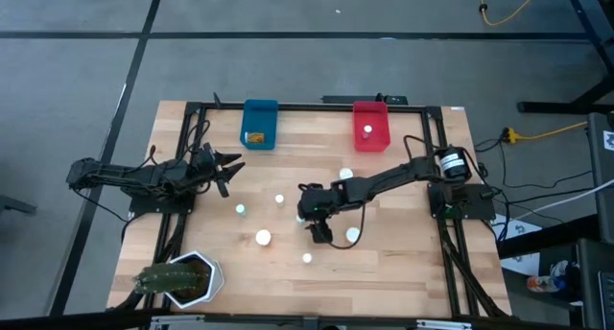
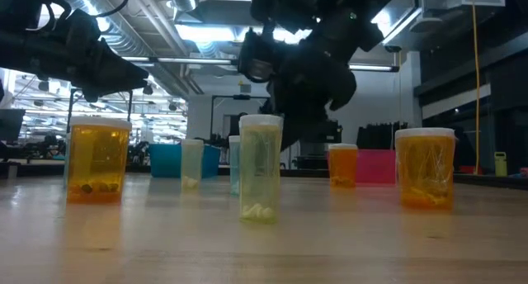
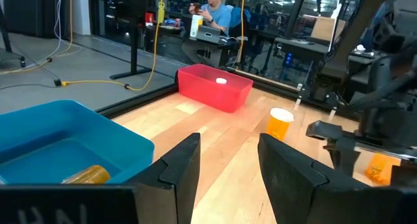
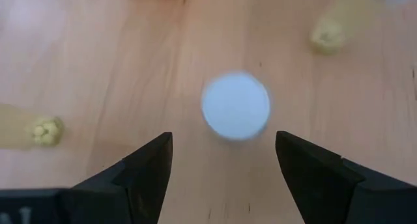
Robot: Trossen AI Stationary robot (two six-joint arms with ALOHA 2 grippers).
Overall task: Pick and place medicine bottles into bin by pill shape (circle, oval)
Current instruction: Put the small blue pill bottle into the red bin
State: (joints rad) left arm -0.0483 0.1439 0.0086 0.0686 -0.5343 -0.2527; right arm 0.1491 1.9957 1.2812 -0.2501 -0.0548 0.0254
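Observation:
Several small bottles with white caps stand on the wooden table (image 1: 403, 263), among them caps in the high view (image 1: 263, 238) (image 1: 352, 236) (image 1: 307, 258). The low view shows amber ones (image 2: 99, 162) (image 2: 426, 167) and a pale one (image 2: 261, 167). My right gripper (image 1: 319, 232) is open and points down over one white cap (image 4: 236, 107). Its fingers stand on either side of the cap, above it and apart from it. My left gripper (image 1: 230, 165) is open and empty beside the blue bin (image 1: 259, 124).
The blue bin holds an amber bottle lying on its side (image 3: 85, 176). The red bin (image 1: 371, 127) at the far edge holds a white-capped bottle (image 1: 366, 131). A green plant in a white pot (image 1: 182, 277) stands at the near left. A person (image 3: 212, 9) sits beyond the table.

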